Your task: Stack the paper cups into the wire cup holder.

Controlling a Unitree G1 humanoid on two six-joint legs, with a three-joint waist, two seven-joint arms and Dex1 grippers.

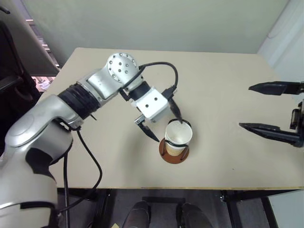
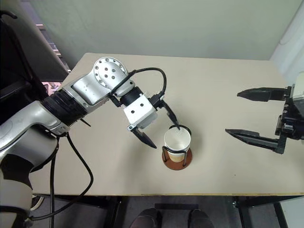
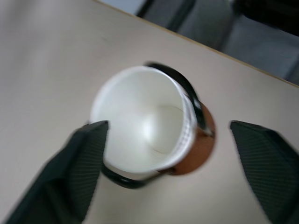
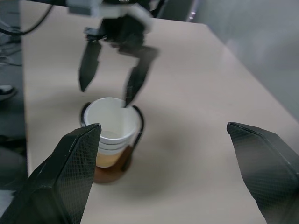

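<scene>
The paper cups point(image 1: 178, 134) sit nested, white rims up, inside the wire cup holder point(image 1: 165, 146), whose black loops rise from a round reddish-brown base point(image 1: 174, 155) near the table's front edge. My left gripper point(image 1: 165, 124) hangs open just above and to the left of the stack. One finger point(image 1: 175, 110) has its tip at the top cup's far rim, and the other point(image 1: 150, 133) is beside the cup. From the left wrist the top cup point(image 3: 145, 121) shows empty between the spread fingers. My right gripper point(image 1: 245, 107) is open over the table's right side, well away from the holder.
The beige table point(image 1: 223, 71) runs to a front edge just below the holder. A black cable point(image 1: 161, 66) loops over the left wrist. A dark chair or frame point(image 1: 14, 71) stands off the table's left side.
</scene>
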